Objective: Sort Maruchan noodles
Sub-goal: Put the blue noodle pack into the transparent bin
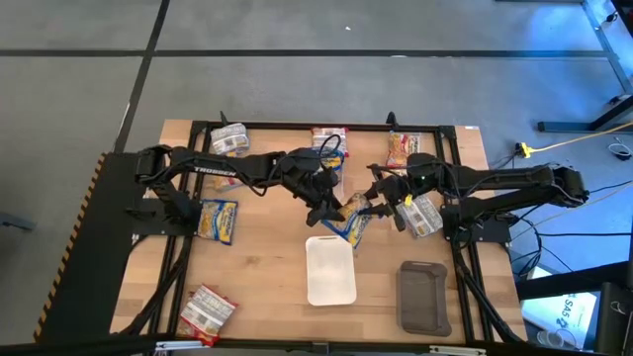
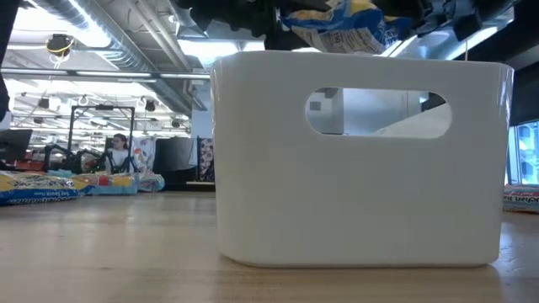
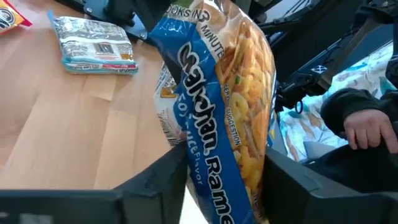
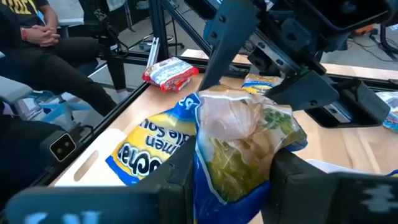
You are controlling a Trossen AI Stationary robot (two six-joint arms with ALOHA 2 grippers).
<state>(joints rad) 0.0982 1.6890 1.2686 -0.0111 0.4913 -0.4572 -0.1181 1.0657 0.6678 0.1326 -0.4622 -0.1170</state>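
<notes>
Left gripper (image 1: pixel 329 210), frame centre: fingers either side of a blue-yellow Maruchan packet (image 1: pixel 348 223); clamped or not, cannot tell. Right gripper (image 1: pixel 374 205), just right of centre: pinching the same packet, above the white tray (image 1: pixel 329 272). Other packets (image 1: pixel 218 219) scattered left, back centre and right.

Held noodle packet (image 3: pixel 217 112): blue w/ white lettering, yellow-orange noodle print (green flecks). Another packet (image 3: pixel 93 43): silver-grey, red and pale blue label. Far-corner packet (image 1: pixel 206 312): silver w/ red. Tray (image 1: pixel 329 272): plain white. Other tray (image 1: pixel 422 296): dark grey. Table (image 1: pixel 257 267): light wood grain.
</notes>
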